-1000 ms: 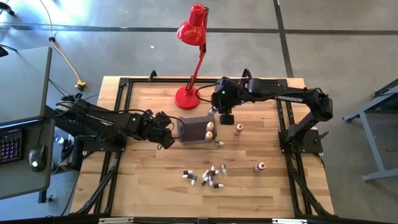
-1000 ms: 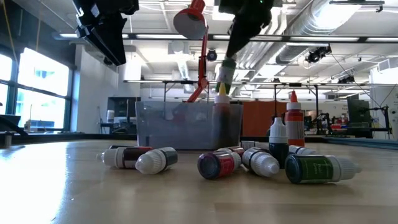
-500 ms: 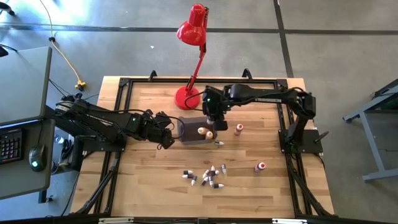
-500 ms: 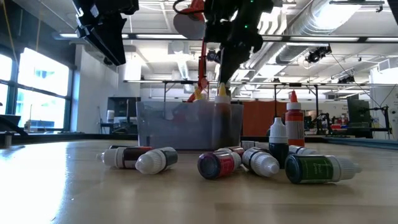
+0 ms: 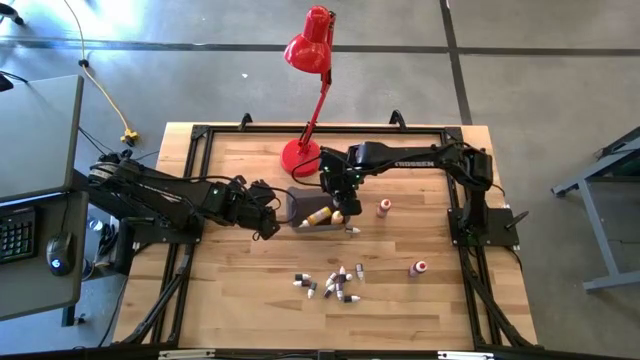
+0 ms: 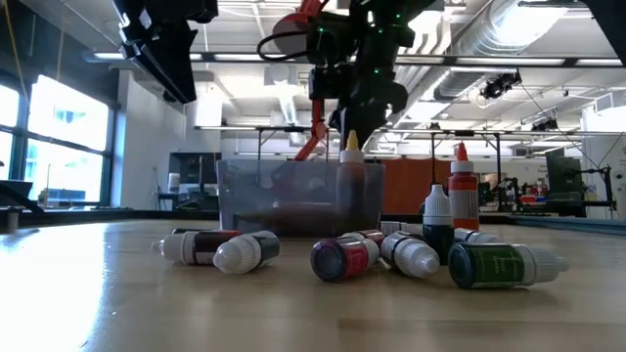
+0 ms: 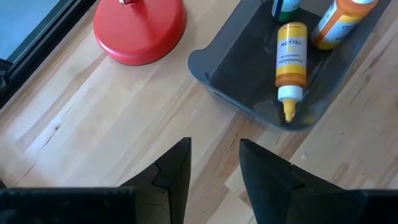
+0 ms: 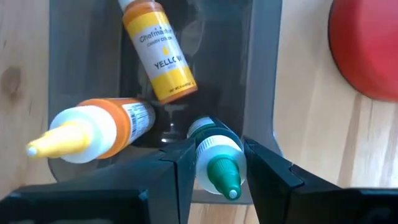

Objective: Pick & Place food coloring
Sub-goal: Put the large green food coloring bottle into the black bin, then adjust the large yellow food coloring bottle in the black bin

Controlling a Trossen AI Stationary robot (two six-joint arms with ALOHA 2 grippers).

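A grey tub point(image 5: 303, 203) stands mid-table. In it a yellow food coloring bottle point(image 8: 158, 53) lies on its side, and an orange one point(image 8: 102, 127) with a yellow tip stands tilted. My right gripper point(image 8: 217, 152) reaches down into the tub from above, shut on a green-capped bottle point(image 8: 219, 163). My left gripper point(image 7: 214, 168) hangs open just left of the tub with nothing between its fingers. Several more small bottles point(image 5: 335, 285) lie loose on the wood nearer the front edge. My right gripper pinches the green-capped bottle between its two fingers at the white shoulder point(image 8: 202, 149) just under the cap. The fingers point down from above. The bottle stands about upright with its cap up and its body inside the tub. Whether its base touches the tub floor is hidden.
A red desk lamp has its base point(image 5: 300, 157) just behind the tub. Two red bottles stand upright to the tub's right point(image 5: 384, 207) and nearer the front point(image 5: 418, 268). One bottle point(image 5: 352, 230) lies by the tub's near right corner. Black frame rails point(image 5: 470, 250) edge the table.
My right gripper has come down with the green-capped bottle, from above the tub to inside it. One yellow bottle that stood upright in the tub has tipped over and now lies flat.
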